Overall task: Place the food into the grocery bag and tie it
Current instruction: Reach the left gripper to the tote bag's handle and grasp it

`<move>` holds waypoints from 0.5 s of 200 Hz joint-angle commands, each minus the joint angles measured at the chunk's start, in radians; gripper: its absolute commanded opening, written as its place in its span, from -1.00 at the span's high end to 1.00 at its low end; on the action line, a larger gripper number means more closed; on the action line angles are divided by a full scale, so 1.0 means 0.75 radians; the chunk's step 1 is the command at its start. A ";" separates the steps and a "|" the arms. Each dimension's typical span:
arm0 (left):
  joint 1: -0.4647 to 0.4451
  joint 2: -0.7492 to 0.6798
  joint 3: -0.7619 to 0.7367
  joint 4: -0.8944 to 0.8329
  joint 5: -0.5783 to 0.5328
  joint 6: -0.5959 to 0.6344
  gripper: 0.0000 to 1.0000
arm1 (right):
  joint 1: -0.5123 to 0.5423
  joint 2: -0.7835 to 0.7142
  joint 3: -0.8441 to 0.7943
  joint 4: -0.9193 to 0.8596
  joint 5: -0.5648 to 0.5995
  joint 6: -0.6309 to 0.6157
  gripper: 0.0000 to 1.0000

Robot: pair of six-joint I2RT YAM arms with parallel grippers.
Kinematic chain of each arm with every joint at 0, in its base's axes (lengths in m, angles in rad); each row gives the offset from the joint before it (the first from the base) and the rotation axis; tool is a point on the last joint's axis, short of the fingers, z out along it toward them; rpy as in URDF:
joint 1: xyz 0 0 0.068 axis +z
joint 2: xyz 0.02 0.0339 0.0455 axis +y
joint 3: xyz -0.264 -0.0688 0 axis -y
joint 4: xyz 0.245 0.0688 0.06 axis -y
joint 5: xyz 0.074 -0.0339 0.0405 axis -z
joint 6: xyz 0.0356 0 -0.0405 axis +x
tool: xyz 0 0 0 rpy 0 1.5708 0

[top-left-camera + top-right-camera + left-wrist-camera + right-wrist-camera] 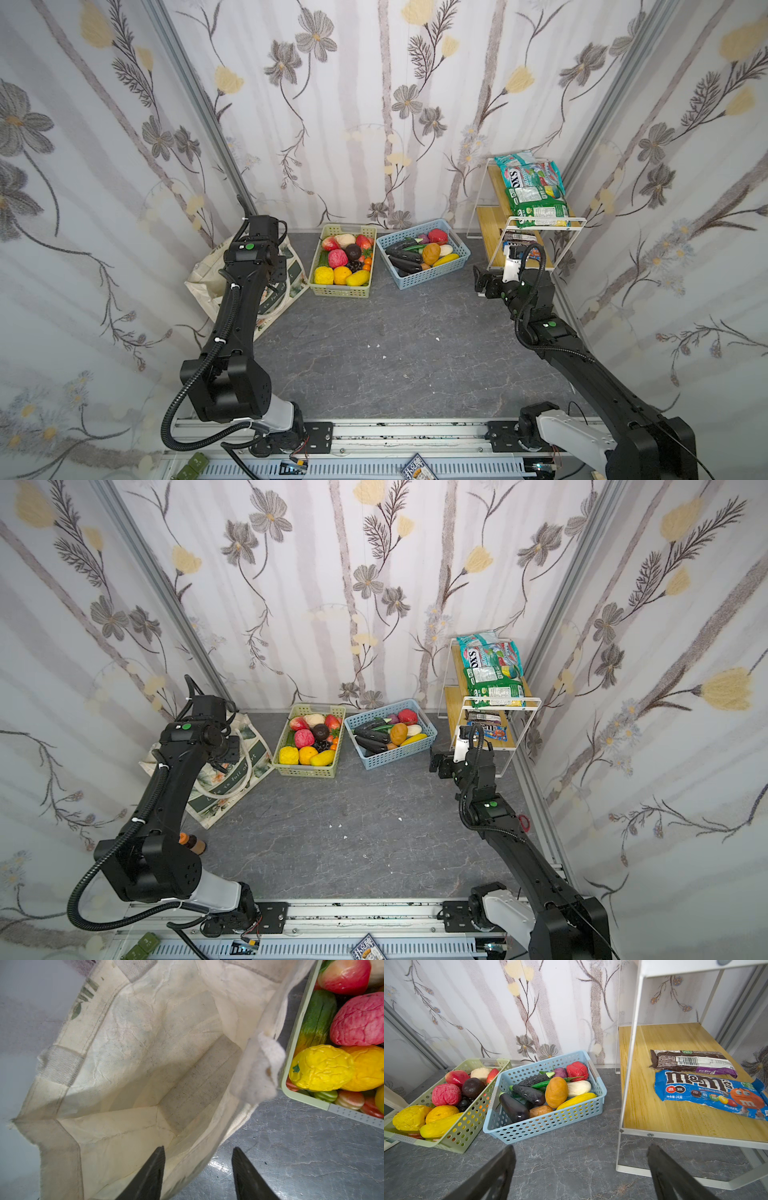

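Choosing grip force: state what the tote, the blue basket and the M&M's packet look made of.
Grocery bag: woven cream canvas, matte; creases and stitched seams show. Blue basket: likely moulded plastic, smooth, perforated walls. M&M's packet: glossy printed film, crinkled, probably plastic foil.

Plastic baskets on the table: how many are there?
2. The pale green basket stands beside the grocery bag; the blue basket is to its right, nearer the shelf. None seems hidden.

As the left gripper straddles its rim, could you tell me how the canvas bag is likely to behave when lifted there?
Probably floppy: the bag has creased, sagging walls, so the rim may fold where pinched. Likely light, since its inside looks empty. Its mouth might slump shut, as nothing stiff props it open.
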 commanded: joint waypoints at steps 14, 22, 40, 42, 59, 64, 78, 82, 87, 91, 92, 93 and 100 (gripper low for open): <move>0.011 0.023 -0.018 0.083 -0.015 0.075 0.12 | 0.013 0.012 0.034 -0.006 -0.006 0.005 -0.95; 0.013 0.021 -0.027 0.101 -0.009 0.075 0.16 | 0.015 0.012 0.035 -0.007 -0.005 0.007 -0.95; 0.015 0.027 -0.040 0.135 -0.003 0.079 0.28 | 0.022 0.010 0.034 -0.015 0.000 0.010 -0.95; 0.016 0.028 -0.040 0.138 -0.002 0.083 0.31 | 0.023 0.010 0.033 -0.016 0.002 0.009 -0.95; 0.016 0.033 -0.056 0.184 0.013 0.096 0.37 | 0.029 0.007 0.034 -0.029 0.010 0.009 -0.95; 0.017 0.035 -0.061 0.197 0.021 0.100 0.37 | 0.031 0.005 0.034 -0.034 0.012 0.009 -0.95; 0.017 0.039 -0.070 0.235 0.043 0.109 0.44 | 0.036 0.001 0.034 -0.043 0.021 0.007 -0.95; 0.017 0.039 -0.072 0.247 0.045 0.113 0.47 | 0.036 0.000 0.034 -0.045 0.022 0.006 -0.95; 0.017 0.041 -0.074 0.264 0.045 0.119 0.48 | 0.038 -0.003 0.034 -0.050 0.026 0.007 -0.95; 0.016 0.041 -0.075 0.277 0.046 0.124 0.50 | 0.038 -0.002 0.034 -0.051 0.027 0.007 -0.95; 0.016 0.042 -0.075 0.280 0.047 0.125 0.50 | 0.038 -0.002 0.034 -0.052 0.027 0.007 -0.95; 0.016 0.043 -0.075 0.283 0.048 0.127 0.51 | 0.038 -0.004 0.034 -0.052 0.027 0.007 -0.95; 0.015 0.045 -0.071 0.296 0.052 0.138 0.57 | 0.040 -0.005 0.034 -0.058 0.028 0.006 -0.95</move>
